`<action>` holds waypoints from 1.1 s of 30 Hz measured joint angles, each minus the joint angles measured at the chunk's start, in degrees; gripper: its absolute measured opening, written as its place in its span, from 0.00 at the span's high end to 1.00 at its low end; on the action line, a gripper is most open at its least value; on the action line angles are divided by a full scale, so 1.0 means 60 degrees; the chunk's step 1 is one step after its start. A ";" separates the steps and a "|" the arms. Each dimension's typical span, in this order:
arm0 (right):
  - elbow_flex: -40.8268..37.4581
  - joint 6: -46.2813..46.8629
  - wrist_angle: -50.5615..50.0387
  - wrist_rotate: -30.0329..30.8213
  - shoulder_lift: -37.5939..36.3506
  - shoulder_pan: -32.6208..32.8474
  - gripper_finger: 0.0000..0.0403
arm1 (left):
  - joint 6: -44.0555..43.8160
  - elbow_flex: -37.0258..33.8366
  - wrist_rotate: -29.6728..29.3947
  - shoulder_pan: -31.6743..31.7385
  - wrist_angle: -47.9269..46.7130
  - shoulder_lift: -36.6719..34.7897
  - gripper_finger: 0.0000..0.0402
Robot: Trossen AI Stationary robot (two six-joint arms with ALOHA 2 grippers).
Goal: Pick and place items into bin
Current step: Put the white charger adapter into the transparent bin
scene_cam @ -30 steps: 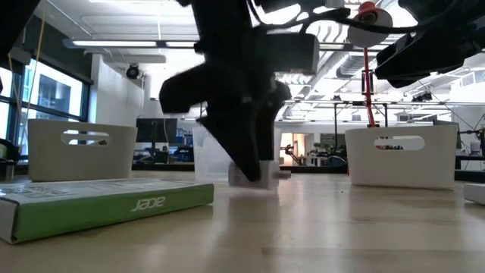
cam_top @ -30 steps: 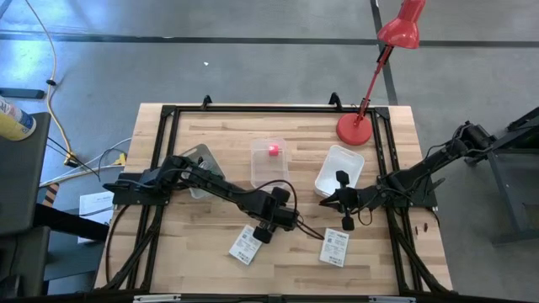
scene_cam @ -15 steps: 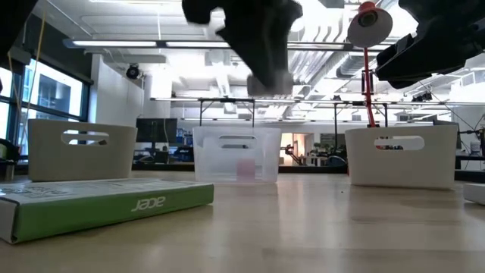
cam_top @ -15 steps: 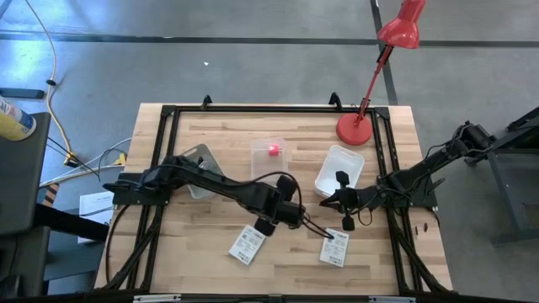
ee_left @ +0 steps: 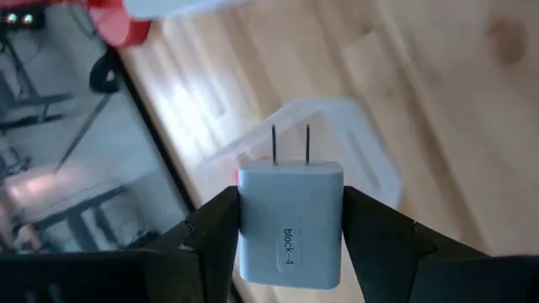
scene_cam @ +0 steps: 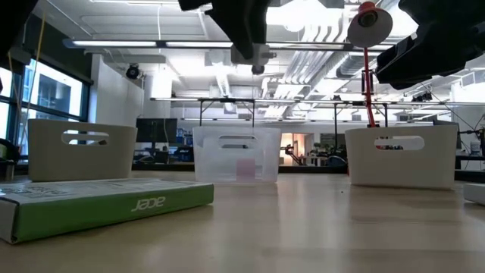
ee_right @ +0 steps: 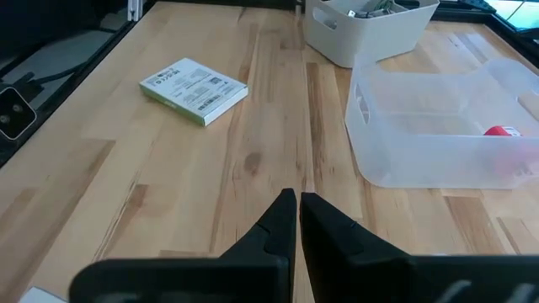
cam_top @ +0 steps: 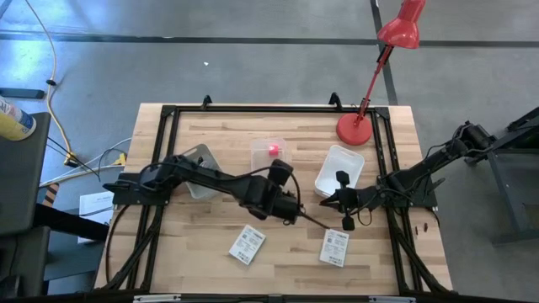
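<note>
My left gripper (cam_top: pixel 283 195) is shut on a white plug-in charger cube (ee_left: pixel 290 223) with two metal prongs and the label "block-4". It is high above the table (scene_cam: pixel 251 45), just on the near side of the clear bin (cam_top: pixel 269 162). A pink cube (cam_top: pixel 273 149) lies in that bin. A thin dark cable (cam_top: pixel 312 220) trails from the gripper toward the right packet (cam_top: pixel 334 247). Another flat packet (cam_top: pixel 247 244) lies on the table. My right gripper (cam_top: pixel 345 220) is shut and empty (ee_right: pixel 297 210), near the right packet. My left gripper pinches the white charger cube by two opposite side faces (ee_left: pixel 246 227) between its two fingers (ee_left: pixel 210 244). The prongs (ee_left: pixel 290 145) point away from the gripper. The cube is lifted clear of the table.
A white bin (cam_top: pixel 339 171) stands right of the clear bin, and a grey bin (cam_top: pixel 198 168) stands to its left. A red desk lamp (cam_top: pixel 355 128) stands at the far right. In the low view a green-edged packet (scene_cam: pixel 106 203) lies near the camera.
My left gripper has risen from the table top, lifting the white charger cube clear. It has moved toward the far edge, up to the clear bin. The cable's end still reaches the right packet.
</note>
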 joint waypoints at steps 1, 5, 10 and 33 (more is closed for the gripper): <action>0.0000 0.0005 0.0000 -0.0007 0.0000 0.0000 0.97 | 0.0003 0.0000 -0.0034 0.0102 -0.0057 0.0000 0.57; 0.0000 0.0045 0.0000 -0.0050 0.0000 0.0000 0.97 | 0.0002 -0.0004 -0.0190 0.0581 -0.0092 0.0000 0.57; 0.0000 0.0055 0.0000 -0.0134 0.0000 0.0000 0.97 | 0.0037 -0.0036 -0.0619 0.1275 -0.0070 0.0000 0.57; 0.0000 0.0554 -0.0423 -0.0008 0.0000 0.0576 0.97 | 0.1781 -0.1831 0.2220 0.4402 0.2914 0.0011 0.57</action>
